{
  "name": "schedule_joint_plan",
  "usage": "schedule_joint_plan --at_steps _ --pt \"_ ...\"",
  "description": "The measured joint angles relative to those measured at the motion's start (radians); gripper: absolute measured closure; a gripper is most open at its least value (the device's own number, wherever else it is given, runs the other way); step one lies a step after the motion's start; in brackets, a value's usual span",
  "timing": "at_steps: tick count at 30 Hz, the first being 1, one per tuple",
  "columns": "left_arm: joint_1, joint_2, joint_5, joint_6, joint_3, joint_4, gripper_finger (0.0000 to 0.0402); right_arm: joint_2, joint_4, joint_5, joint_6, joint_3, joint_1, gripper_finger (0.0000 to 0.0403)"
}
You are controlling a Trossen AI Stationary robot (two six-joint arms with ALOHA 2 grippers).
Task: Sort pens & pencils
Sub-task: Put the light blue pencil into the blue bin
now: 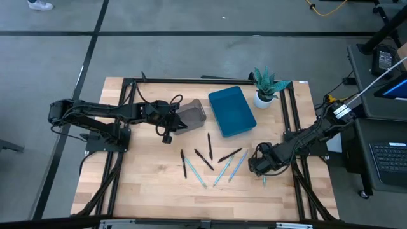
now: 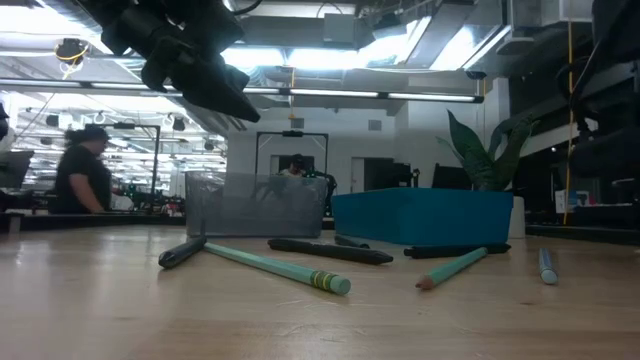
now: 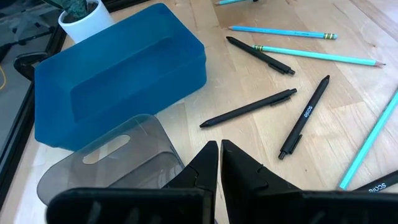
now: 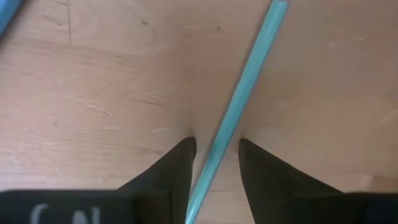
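Several black pens and light blue pencils lie scattered flat on the wooden table, in front of the grey bin and the blue bin. My left gripper is shut and empty. It hovers above the table beside the grey bin, and shows raised in the low view. My right gripper is low at the table's right side, pointing down. Its open fingers stand on either side of one light blue pencil that lies on the wood. My right gripper comes from above with one finger on each side of the light blue pencil's shaft, fingers across it. The pencil rests on the table. Whether the fingers touch it, I cannot tell.
A potted plant stands at the far right next to the blue bin. Black frame rails run along the table's sides. Bare wood lies along the near edge. A person is in the room beyond the table.
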Motion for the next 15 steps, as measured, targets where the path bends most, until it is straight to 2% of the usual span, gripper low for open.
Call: schedule_joint_plan --at_steps 6,15 --pt "0.000 0.000 0.000 0.000 0.000 0.000 0.0388 0.000 0.003 -0.002 0.004 0.000 0.000 0.0278" --pt "0.000 0.000 0.000 0.000 0.000 0.000 0.0388 0.000 0.017 0.000 -0.001 0.000 0.000 0.0347"
